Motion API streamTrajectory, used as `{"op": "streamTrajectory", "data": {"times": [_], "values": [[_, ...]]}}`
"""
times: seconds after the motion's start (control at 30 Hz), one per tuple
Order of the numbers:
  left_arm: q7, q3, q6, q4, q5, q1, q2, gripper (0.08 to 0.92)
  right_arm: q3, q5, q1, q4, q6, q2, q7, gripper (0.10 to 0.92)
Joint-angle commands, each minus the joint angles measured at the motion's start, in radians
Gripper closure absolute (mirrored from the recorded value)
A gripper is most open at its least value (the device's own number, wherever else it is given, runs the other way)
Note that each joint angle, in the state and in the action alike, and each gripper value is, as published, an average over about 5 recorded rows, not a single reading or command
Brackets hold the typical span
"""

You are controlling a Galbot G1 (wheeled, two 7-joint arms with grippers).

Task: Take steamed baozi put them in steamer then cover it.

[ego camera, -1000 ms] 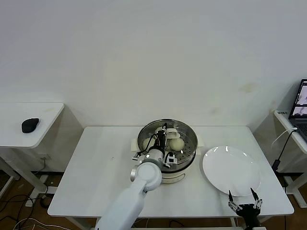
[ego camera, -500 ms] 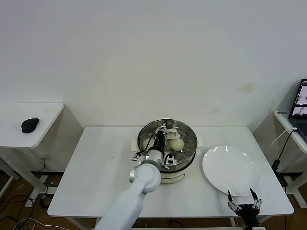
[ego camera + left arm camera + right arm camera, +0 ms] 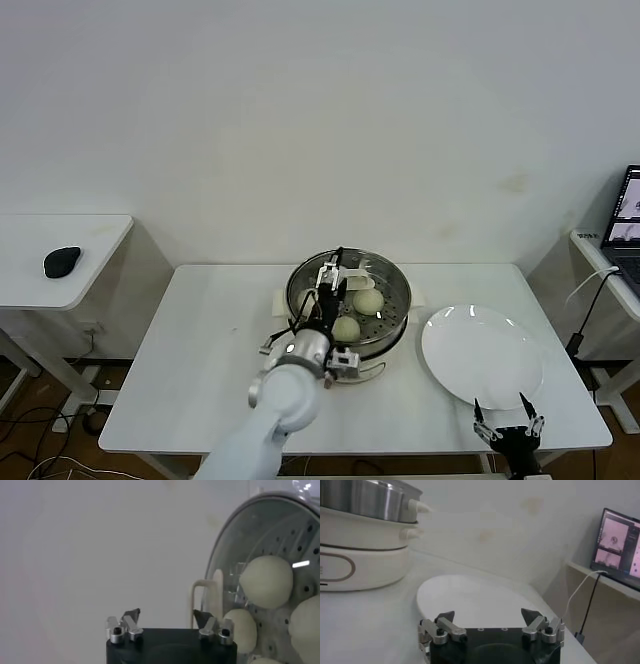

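The steamer [image 3: 392, 288], a shiny steel basket on a cream pot base, stands mid-table. Pale round baozi [image 3: 368, 300] lie on its perforated floor, one [image 3: 346, 328] close to the near rim. The left wrist view shows several baozi [image 3: 266, 581] inside the steamer [image 3: 226, 545]. My left gripper [image 3: 329, 272] [image 3: 167, 616] hangs over the basket's left part, open and holding nothing. A cream oblong handle [image 3: 357, 268] [image 3: 216, 594], which looks like the cover's, stands at the far rim; its glass is hard to make out. My right gripper [image 3: 509, 412] [image 3: 487, 614] waits open at the table's front right.
A bare white plate [image 3: 482, 354] [image 3: 470, 597] lies right of the steamer, just ahead of my right gripper. A side table with a black mouse [image 3: 62, 262] stands at far left, and a laptop [image 3: 628, 222] on a desk at far right.
My left gripper has opened and let go of the cover's cream handle. The left arm has drawn back and to the left. The right arm has stayed still.
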Motion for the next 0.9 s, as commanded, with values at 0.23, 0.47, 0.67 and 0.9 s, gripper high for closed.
{"op": "streamTrajectory", "data": {"times": [0.23,0.47,0.67,0.9], "values": [[-0.372,-0.551,-0.410,-0.277,-1.162,0.648,0.171,0.177,-0.065,0.161,-0.039,0.052,0.049,-0.054,0.029,0.203],[-0.415,-0.656,-0.439,-0.211,-1.686,0.805,0.175,0.177,-0.147,0.247,-0.120,0.123,0.042,-0.141,0.027,0.203],[-0.400,-0.622,-0.521,-0.170,-1.704,0.851,0.133,0.177,-0.204,0.229,-0.162,0.135,0.059,-0.151,0.010,0.203],[-0.381,-0.610,-0.545,-0.137,-1.686,0.859,0.110,0.177,-0.215,0.214,-0.171,0.145,0.075,-0.153,-0.003,0.203]]}}
